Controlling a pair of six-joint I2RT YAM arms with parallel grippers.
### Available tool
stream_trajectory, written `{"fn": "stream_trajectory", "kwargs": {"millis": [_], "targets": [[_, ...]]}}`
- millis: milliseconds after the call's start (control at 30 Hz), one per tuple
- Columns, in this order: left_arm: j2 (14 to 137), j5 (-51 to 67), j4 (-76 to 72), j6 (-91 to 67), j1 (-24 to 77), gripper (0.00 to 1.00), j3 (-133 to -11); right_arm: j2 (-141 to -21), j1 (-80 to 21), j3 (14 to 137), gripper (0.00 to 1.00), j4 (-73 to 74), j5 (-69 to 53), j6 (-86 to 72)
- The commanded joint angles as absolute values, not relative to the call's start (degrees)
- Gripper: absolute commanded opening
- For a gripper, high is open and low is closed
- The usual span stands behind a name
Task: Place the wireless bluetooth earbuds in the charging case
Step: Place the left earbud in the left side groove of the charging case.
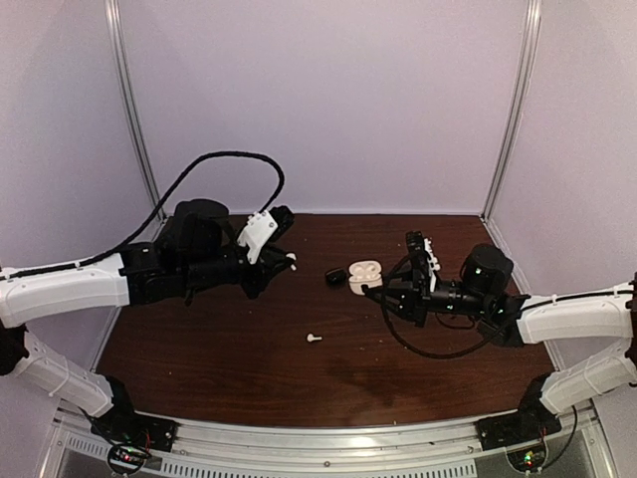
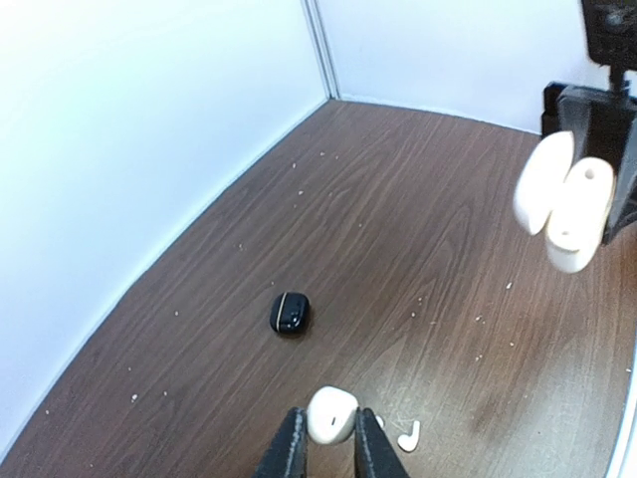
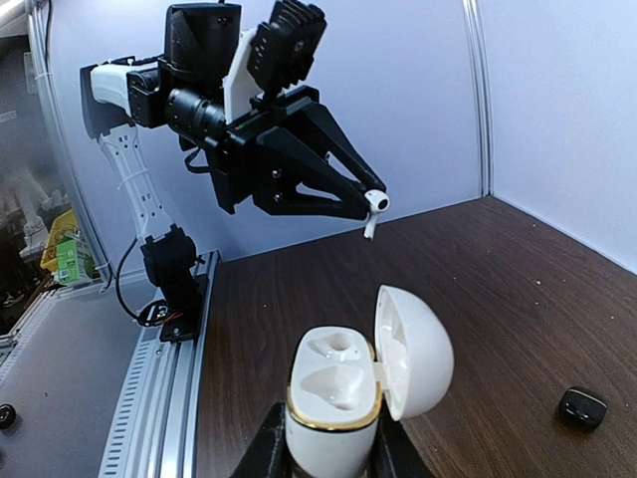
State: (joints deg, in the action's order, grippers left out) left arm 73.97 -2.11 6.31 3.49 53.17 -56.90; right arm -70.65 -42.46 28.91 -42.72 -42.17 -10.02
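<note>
Lying on the dark brown wood-grain table (image 1: 199, 349), nearest the arm bases, is one glossy white short-stemmed earbud (image 1: 315, 339), loose and well apart from both grippers. Farther in, on the left, the left gripper (image 1: 287, 261) is pinched tight on a second glossy white earbud (image 2: 331, 414), held off the tabletop with its stem hanging down. On the right, the right gripper (image 3: 333, 443) is clamped around the lower half of a white oval charging case with a gold rim (image 3: 333, 393). The case is held upright with its rounded lid (image 3: 413, 349) swung open, and two moulded hollows show inside. Between the two grippers, a small closed black case (image 1: 335, 277) rests on the table just left of the white one. Pale walls close in behind.
</note>
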Motion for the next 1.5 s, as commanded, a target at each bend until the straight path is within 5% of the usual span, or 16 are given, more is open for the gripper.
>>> {"fn": "stream_trajectory", "kwargs": {"millis": [0,1467], "targets": [[71.5,-2.8,1.4,9.7,55.8,0.17,-56.0,-74.7,-43.0,29.8,0.00,-49.9,-44.2,-9.7],[75.5,-1.6,-2.2,21.5,67.7,0.17,-58.3,-82.3,-48.8,31.5,0.00,-57.1,-45.0,-2.3]]}}
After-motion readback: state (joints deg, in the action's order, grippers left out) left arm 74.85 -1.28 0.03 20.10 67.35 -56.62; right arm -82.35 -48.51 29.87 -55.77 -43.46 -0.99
